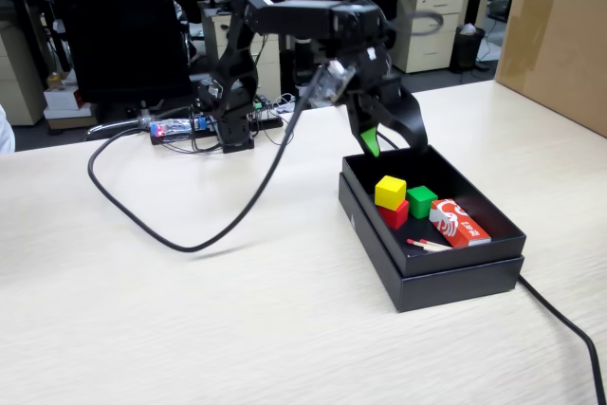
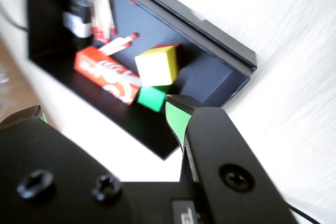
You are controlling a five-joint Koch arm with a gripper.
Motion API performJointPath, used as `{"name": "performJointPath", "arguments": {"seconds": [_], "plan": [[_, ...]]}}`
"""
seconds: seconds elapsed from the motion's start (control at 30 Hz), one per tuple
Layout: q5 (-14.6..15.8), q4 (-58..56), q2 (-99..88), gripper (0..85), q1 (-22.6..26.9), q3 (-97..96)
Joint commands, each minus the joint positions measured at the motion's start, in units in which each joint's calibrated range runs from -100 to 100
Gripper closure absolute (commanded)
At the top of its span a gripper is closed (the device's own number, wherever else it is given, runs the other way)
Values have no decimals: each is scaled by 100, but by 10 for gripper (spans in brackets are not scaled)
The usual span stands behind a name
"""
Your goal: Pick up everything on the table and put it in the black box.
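Observation:
The black box (image 1: 455,277) sits on the beige table (image 1: 142,329) at the right of the fixed view. Inside it the yellow cube (image 1: 390,192) rests on the red cube (image 1: 395,213), with the green cube (image 1: 421,201) beside them. The wrist view shows the box (image 2: 215,69), the yellow cube (image 2: 156,65), a sliver of the red cube (image 2: 167,46) behind it and the green cube (image 2: 152,98). My gripper (image 1: 395,142) hovers above the box's far rim, jaws wide apart and empty; in the wrist view (image 2: 105,114) nothing lies between the green-padded fingers.
A red-and-white packet (image 1: 459,223) and matchsticks (image 1: 429,245) lie in the box. A big brown carton (image 1: 560,35) stands at the right rear. A black cable (image 1: 190,225) loops across the table from the arm's base (image 1: 232,130), and another cable (image 1: 569,329) runs off at the front right.

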Motion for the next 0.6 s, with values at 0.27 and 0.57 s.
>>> {"name": "performJointPath", "arguments": {"seconds": [0.27, 0.57], "plan": [[-444, 106, -4419, 368, -767, -1916], [-352, 452, -6416, 362, -1167, -4627]]}}
